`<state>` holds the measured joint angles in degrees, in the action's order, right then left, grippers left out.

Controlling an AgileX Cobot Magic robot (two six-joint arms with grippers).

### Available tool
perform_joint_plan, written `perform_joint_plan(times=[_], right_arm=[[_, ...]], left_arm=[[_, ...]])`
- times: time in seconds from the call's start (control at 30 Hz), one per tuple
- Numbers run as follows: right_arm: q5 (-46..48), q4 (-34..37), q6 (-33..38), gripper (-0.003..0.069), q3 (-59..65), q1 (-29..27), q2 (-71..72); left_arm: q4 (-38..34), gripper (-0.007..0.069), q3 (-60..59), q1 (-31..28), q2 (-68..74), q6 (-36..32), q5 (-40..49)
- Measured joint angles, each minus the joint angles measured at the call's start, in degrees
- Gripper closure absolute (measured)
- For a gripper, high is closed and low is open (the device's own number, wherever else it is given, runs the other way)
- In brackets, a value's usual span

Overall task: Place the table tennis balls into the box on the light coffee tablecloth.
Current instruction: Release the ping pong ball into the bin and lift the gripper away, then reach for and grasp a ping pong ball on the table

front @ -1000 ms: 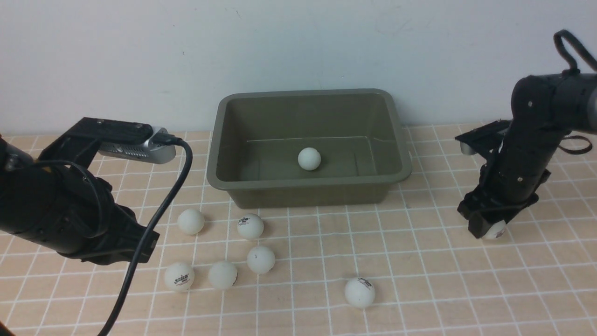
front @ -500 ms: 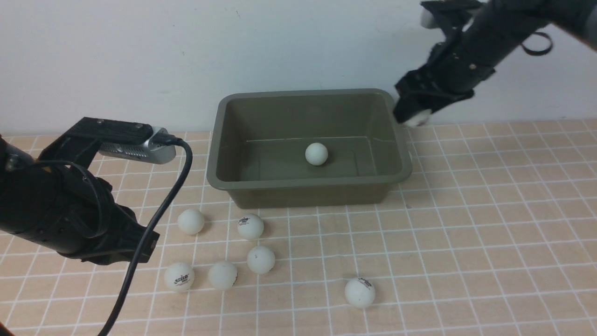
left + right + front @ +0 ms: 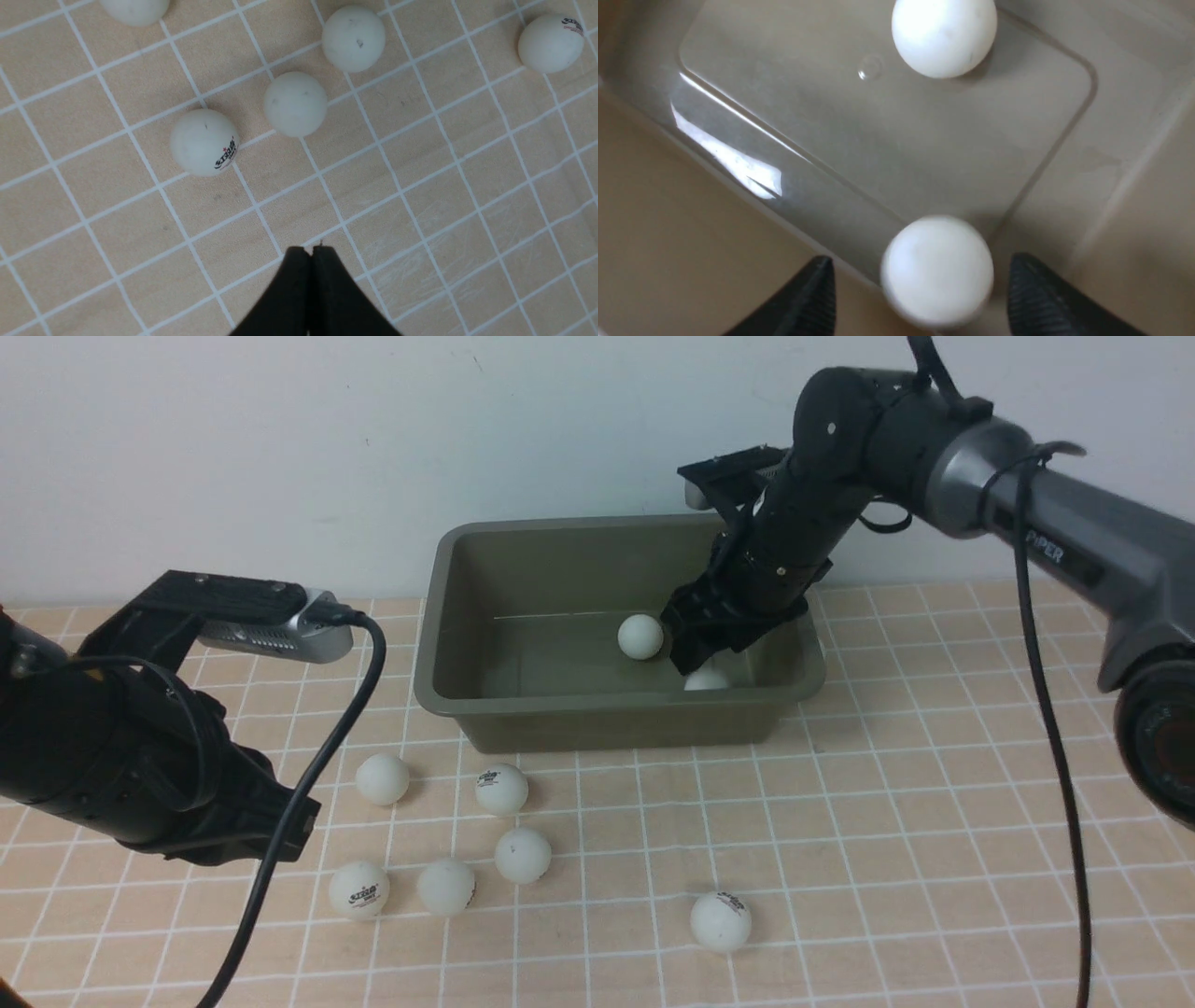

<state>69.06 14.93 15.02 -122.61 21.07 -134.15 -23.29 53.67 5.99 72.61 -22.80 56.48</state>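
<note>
The olive-green box [image 3: 616, 726] stands at the back of the light coffee tablecloth [image 3: 887, 803]. One table tennis ball [image 3: 640, 637] lies on its floor. My right gripper [image 3: 695, 658] hangs inside the box, open. A second ball [image 3: 936, 270], blurred, is between its fingers with a gap on each side, and in the front view this ball [image 3: 707, 681] shows just below the jaws. Several balls lie on the cloth in front of the box, among them a logo ball [image 3: 720, 921] and another ball [image 3: 382, 778]. My left gripper [image 3: 311, 252] is shut and empty above the cloth near a logo ball [image 3: 204, 142].
A white wall runs close behind the box. My left arm [image 3: 121, 756] and its black cable [image 3: 317, 765] hang over the cloth's left side, beside the cluster of balls. My right arm [image 3: 1027, 532] reaches in from the right, above the cloth.
My right arm lifted a ball off the right of the cloth, swung over the box and lowered into it. Its jaws widened and the ball came free. The left arm stayed still.
</note>
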Motion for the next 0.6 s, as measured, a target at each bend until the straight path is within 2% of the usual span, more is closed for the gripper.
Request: perform_joint_plan(times=[0.1, 0.37, 0.47, 0.6], right_arm=[[-0.3, 0.0, 0.0, 0.0155, -1.1, 0.0, -0.3], [2.2, -0.5, 3.4, 0.0150, -4.9, -0.5, 2.6], [2.4, -0.7, 6.0, 0.0150, -4.7, -2.1, 6.3], [2.4, -1.1, 9.6, 0.0150, 0.0, -7.5, 12.8]], left_arm=[[-0.3, 0.0693, 0.0, 0.0, 0.0, 0.0, 0.0], [-0.5, 0.0693, 0.0, 0.0, 0.0, 0.0, 0.0], [-0.5, 0.0693, 0.0, 0.0, 0.0, 0.0, 0.0], [-0.5, 0.0693, 0.0, 0.0, 0.0, 0.0, 0.0]])
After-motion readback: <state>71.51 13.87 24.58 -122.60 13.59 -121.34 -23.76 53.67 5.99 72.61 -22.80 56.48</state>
